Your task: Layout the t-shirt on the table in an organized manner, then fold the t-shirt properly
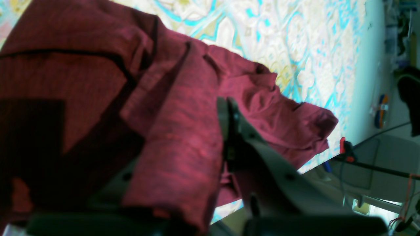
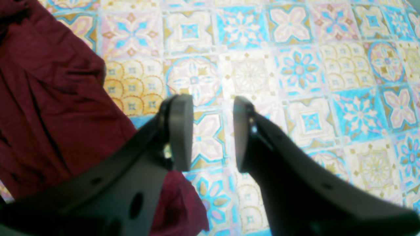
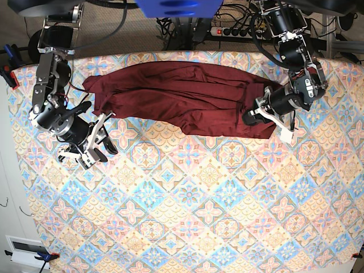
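The right claw [image 3: 96, 142] sits at the left of the base view, well above the surface [image 3: 187, 216] and just beside the shirt [image 3: 182, 99]. Its fingers [image 2: 180, 131] stand apart with only patterned cloth between them. Nothing is held. In the right wrist view the shirt edge lies to one side of the claw, not between the fingers. This placement suits a pick at that end of the shirt, which has not yet been made.

The shirt lies across the far half of the surface as a long, bunched band. Folds run along its length and the sleeves cannot be told apart. It is not yet laid flat, so the layout stage is judged incomplete and folding has not begun.

The left claw [image 3: 257, 111] sits at the right of the base view, at the other end of the shirt. Its fingers are together and clamped on a fold of the shirt, as the left wrist view shows: fabric drapes over and around the claw [image 1: 226, 131]. A grip at this end allows the band to be pulled open or drawn out along the surface.

A matching grip at the opposite end is the likely requirement. Thin jersey may slip or drag in bunches.
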{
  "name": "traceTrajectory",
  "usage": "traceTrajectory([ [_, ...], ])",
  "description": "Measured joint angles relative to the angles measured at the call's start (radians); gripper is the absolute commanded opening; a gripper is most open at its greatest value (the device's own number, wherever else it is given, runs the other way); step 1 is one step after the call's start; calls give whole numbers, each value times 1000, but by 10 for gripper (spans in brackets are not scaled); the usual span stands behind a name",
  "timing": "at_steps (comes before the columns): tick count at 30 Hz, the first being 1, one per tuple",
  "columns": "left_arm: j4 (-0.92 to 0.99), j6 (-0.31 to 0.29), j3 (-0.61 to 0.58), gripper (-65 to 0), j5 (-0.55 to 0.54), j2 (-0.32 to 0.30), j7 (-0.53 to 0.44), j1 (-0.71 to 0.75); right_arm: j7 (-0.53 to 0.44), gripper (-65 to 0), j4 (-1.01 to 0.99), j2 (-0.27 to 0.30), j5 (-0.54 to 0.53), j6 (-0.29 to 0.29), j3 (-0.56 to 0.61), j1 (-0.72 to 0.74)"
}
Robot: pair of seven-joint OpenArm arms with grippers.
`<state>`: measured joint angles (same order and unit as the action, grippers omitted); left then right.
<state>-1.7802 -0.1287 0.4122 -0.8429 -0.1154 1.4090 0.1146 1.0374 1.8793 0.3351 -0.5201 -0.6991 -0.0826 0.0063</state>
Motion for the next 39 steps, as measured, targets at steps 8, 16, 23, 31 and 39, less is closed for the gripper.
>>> traceTrajectory([
  [8,0,0,6,-650,1,59,-6,-10,0,-454,0,0,0,0,0,-1],
  [16,46,0,0,-650,-1,107,-6,-6,1,-454,0,0,-3,0,-34,-1],
  [23,54,0,-86,-345,-3,43,-6,-4,4,-454,0,0,-3,3,-47,0],
  [31,48,-7,-98,-121,-349,-66,-8,1,3,-454,0,0,-3,3,-48,2],
  [39,48,-4,9,-121,-359,-299,-2,108,3,-454,0,0,-3,2,-46,-1],
])
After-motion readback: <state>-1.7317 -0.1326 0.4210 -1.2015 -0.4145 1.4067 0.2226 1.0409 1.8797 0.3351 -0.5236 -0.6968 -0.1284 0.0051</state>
